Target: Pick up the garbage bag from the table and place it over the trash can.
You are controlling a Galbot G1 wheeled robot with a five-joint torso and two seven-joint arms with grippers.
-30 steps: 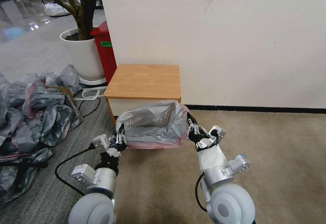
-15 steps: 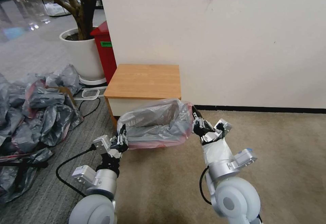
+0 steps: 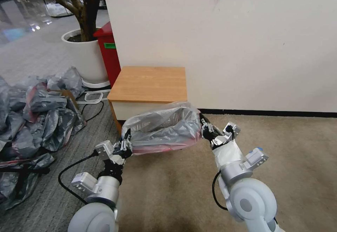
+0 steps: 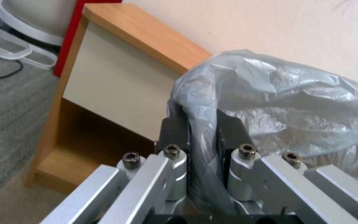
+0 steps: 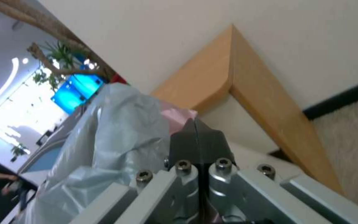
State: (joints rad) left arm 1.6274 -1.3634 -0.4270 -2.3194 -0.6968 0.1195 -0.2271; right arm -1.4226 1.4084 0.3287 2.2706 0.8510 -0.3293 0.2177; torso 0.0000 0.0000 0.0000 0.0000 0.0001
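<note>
Stretched between the two hands, the garbage bag (image 3: 163, 128) is held open in the air just in front of the table (image 3: 149, 84), whose wooden surface is bare. The left hand (image 3: 125, 144) is clamped on the bag's near-left edge; in the left wrist view a fold of plastic is pinched between its dark fingers (image 4: 175, 130). The right hand (image 3: 206, 129) is closed on the bag's right edge, where pink plastic is seen beside its fingers (image 5: 197, 143) in the right wrist view. A heap of grey and pink bags (image 3: 35, 116) is spread over the grey carpet on the left, with a black cable (image 3: 70, 175) trailing beside the left arm. Behind the table, a red bin (image 3: 108, 52) and a white plant pot (image 3: 86, 54) are set against a plain cream wall (image 3: 245, 49). Beige carpet (image 3: 298, 161) is laid on the right.
</note>
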